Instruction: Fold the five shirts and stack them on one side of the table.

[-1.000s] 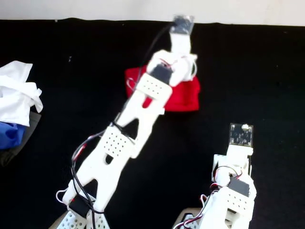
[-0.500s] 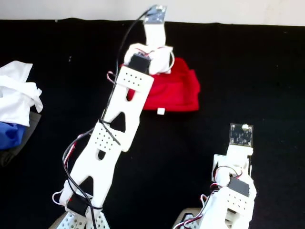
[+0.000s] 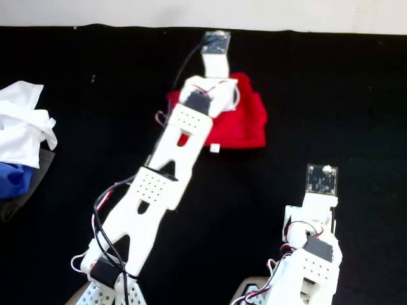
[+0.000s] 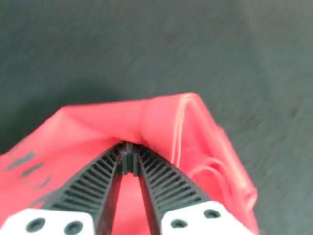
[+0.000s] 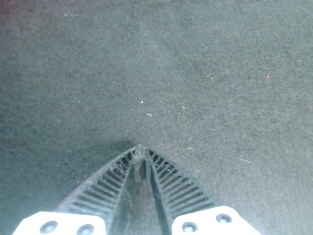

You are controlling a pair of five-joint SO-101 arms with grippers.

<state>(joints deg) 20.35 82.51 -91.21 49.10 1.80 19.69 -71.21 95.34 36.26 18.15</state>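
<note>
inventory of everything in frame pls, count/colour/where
red shirt: 1, red, far middle of the table, partly folded
white shirt: 1, white, crumpled at the table's left edge in the high view
blue shirt: 1, blue, under the white shirt
dark garment: 1, dark grey, bottom of that pile, type unclear
table: 1, black cover
left arm: 1, white, stretched out over the red shirt
right arm: 1, white, drawn back at the near edge
left gripper: 1, black fingers, shut on the red shirt
right gripper: 1, black fingers, shut above bare cover
</note>
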